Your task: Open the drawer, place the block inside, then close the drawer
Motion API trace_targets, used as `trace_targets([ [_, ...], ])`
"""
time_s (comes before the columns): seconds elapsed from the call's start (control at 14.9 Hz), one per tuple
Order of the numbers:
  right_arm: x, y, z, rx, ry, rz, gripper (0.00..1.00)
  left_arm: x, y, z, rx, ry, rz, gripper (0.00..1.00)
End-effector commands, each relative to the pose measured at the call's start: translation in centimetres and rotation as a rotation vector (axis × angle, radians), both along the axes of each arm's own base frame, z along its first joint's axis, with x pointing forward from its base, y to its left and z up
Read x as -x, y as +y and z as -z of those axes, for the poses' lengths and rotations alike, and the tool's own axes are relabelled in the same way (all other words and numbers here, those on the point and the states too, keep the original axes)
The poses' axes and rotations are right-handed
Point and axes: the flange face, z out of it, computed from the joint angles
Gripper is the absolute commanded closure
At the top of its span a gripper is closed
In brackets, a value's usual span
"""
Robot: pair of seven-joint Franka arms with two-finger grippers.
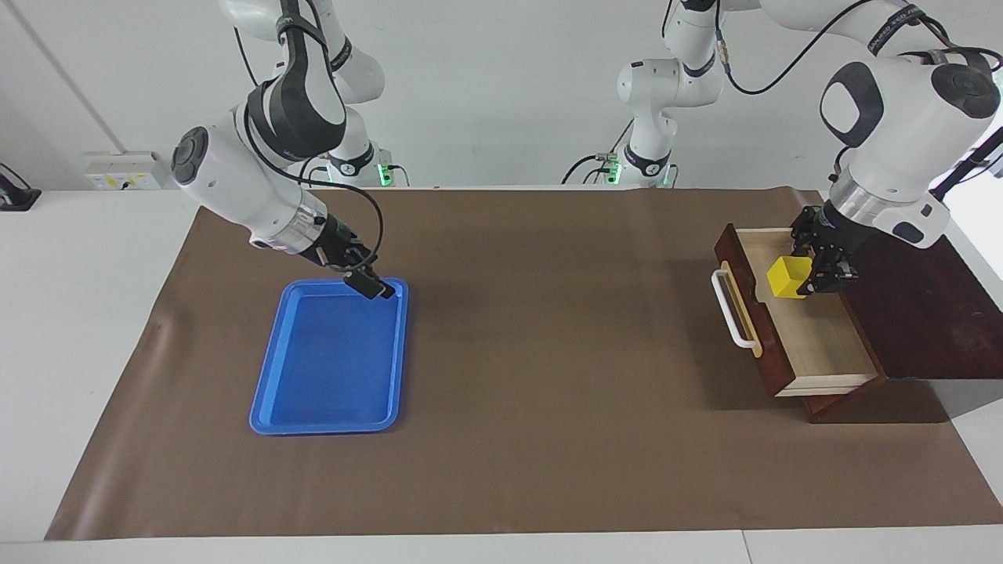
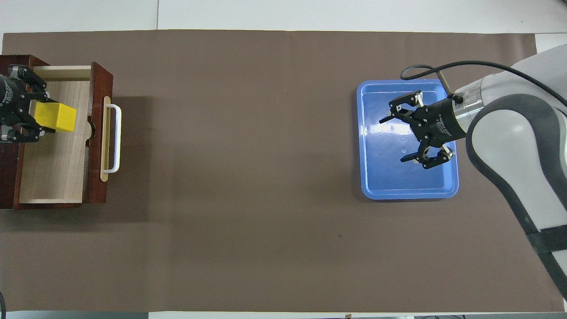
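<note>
The dark reddish-brown drawer [image 1: 815,337] of the slanted wooden box [image 1: 928,313] stands pulled open toward the table's middle, its light wood interior showing [image 2: 53,168]. Its white bar handle [image 1: 729,309] shows in both views [image 2: 116,137]. My left gripper [image 1: 801,276] is shut on the small yellow block [image 1: 787,276] and holds it over the open drawer, near the drawer's middle. Gripper [image 2: 40,114] and block [image 2: 55,117] also show in the overhead view. My right gripper [image 1: 368,282] hangs open and empty over the blue tray, also seen from overhead [image 2: 394,139].
A flat blue plastic tray [image 1: 329,427] lies toward the right arm's end of the table, with nothing in it [image 2: 407,195]. A brown mat [image 1: 548,352] covers the table between the tray and the drawer.
</note>
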Motion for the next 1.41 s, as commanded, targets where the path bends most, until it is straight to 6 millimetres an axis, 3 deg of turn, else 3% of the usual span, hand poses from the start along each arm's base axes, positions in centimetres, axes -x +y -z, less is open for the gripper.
trace_targets([
  [0.0,2.0,-3.1,-1.7,0.053,-0.039,-0.132,0.0,0.7,0.6,1.2,-0.002,-0.026,0.062,1.0],
  [0.13,2.9,-4.9,-3.0,0.098,-0.063,-0.211,0.0,0.9,2.0,3.2,-0.001,-0.014,0.059,1.0],
  [0.54,5.4,-7.6,-7.4,0.245,-0.145,-0.462,0.0,2.2,1.9,8.0,0.004,0.048,0.097,1.0],
  [0.67,6.2,-8.0,-9.0,0.278,-0.165,-0.529,0.0,2.3,2.0,8.5,0.004,0.051,0.094,1.0],
  [0.94,7.2,-8.5,-10.8,0.333,-0.195,-0.647,0.0,2.9,4.9,8.8,0.006,0.052,0.034,1.0],
  [1.34,6.1,-10.0,-12.0,0.365,-0.245,-0.794,0.0,3.1,4.1,9.2,0.005,0.061,-0.045,1.0],
])
